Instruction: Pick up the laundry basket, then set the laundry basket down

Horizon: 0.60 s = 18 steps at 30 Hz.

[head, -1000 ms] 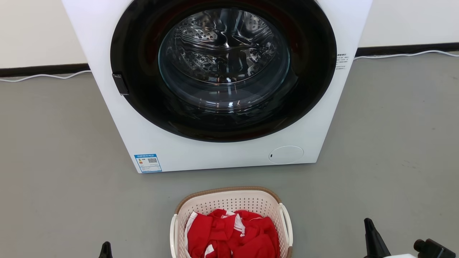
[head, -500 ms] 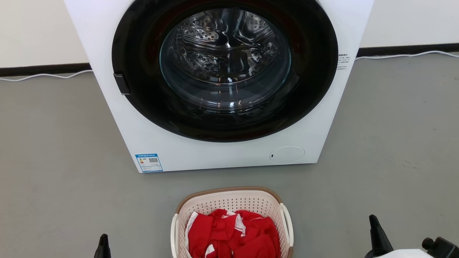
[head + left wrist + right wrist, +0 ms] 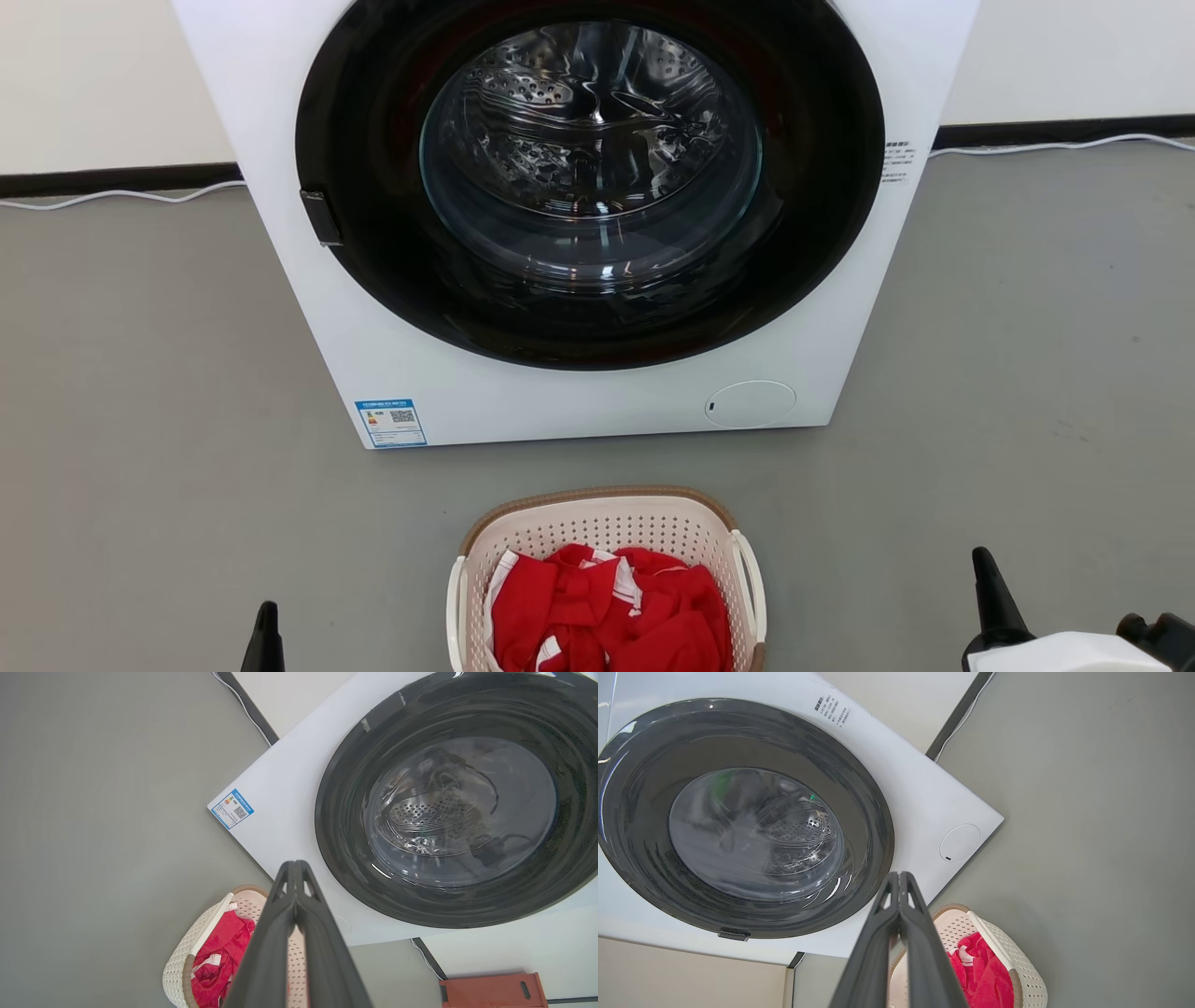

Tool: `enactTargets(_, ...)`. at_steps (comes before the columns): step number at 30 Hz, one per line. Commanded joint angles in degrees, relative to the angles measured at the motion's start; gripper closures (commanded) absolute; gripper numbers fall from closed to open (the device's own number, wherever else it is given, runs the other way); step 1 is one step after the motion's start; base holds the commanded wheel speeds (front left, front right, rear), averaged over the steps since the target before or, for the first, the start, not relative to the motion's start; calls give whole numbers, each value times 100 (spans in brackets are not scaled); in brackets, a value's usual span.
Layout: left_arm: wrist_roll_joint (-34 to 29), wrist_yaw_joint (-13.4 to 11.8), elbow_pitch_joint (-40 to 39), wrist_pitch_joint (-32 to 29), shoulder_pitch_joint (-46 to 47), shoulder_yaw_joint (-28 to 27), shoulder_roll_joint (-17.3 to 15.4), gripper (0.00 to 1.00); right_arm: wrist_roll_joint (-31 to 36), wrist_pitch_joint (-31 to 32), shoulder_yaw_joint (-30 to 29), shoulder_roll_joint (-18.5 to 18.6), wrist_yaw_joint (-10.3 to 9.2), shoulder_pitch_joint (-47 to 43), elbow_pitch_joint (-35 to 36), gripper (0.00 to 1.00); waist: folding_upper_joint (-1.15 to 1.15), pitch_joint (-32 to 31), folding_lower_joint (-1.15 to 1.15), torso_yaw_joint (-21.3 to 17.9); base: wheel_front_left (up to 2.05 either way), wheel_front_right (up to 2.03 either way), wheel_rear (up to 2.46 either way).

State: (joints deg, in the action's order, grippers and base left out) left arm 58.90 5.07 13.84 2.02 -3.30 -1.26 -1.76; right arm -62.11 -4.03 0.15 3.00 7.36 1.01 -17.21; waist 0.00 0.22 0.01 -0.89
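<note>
Both clenched, left pincer (image 3: 295, 865) and right pincer (image 3: 899, 877) flank the laundry basket (image 3: 597, 525), well apart from its rim.

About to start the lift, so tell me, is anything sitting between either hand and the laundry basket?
Nothing visible. Only bare floor separates the left hand and the right hand from the laundry basket; the washing machine stands beyond it.

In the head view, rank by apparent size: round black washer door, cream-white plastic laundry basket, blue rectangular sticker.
1. round black washer door
2. cream-white plastic laundry basket, cut off by the bottom edge
3. blue rectangular sticker
</note>
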Motion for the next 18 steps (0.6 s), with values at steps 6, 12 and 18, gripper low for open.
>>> enactTargets(6, 531, 70, -103, -135, 399, -194, -86, 100, -507, 173, -36, 108, 9, 266, 201, 100, 0, -1, 0, 12, 0, 0, 0)
enactTargets(12, 919, 94, -86, -234, 476, -240, -90, 100, -877, 272, -95, 112, 10, 298, 219, 100, 0, -1, 0, 23, 0, 0, 0)
enactTargets(18, 1306, 118, -68, -334, 552, -286, -93, 100, -1246, 371, -155, 115, 11, 331, 237, 100, 0, -2, 0, 33, 0, 0, 0)
